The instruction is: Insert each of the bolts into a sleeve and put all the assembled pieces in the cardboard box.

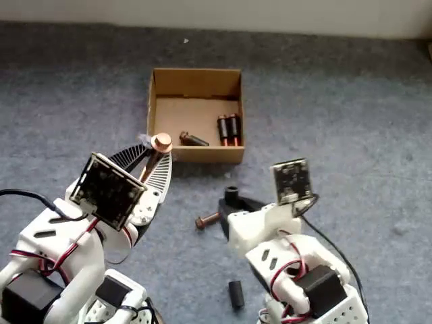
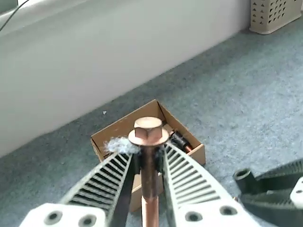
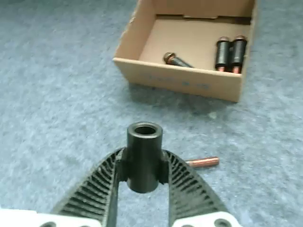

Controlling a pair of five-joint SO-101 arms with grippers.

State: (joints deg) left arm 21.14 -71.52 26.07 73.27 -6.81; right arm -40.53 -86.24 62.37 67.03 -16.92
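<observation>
Near the cardboard box point(image 1: 202, 155), my left jaws clamp a copper bolt point(image 2: 148, 137), my right jaws grip a black sleeve point(image 3: 144, 156)

A grey, carpet-like cover point(image 1: 351, 121) spreads over the whole table. A plain pale wall point(image 1: 270, 13) runs along the far edge. A tiny white speck point(image 1: 185, 40) lies on the grey near that edge, left of the middle. Nearer in, also left of the middle, sits a small tuft of pale fluff point(image 1: 144, 138). Far off by the wall stands a beige basket point(image 2: 274, 16) with rows of small holes in its side
</observation>
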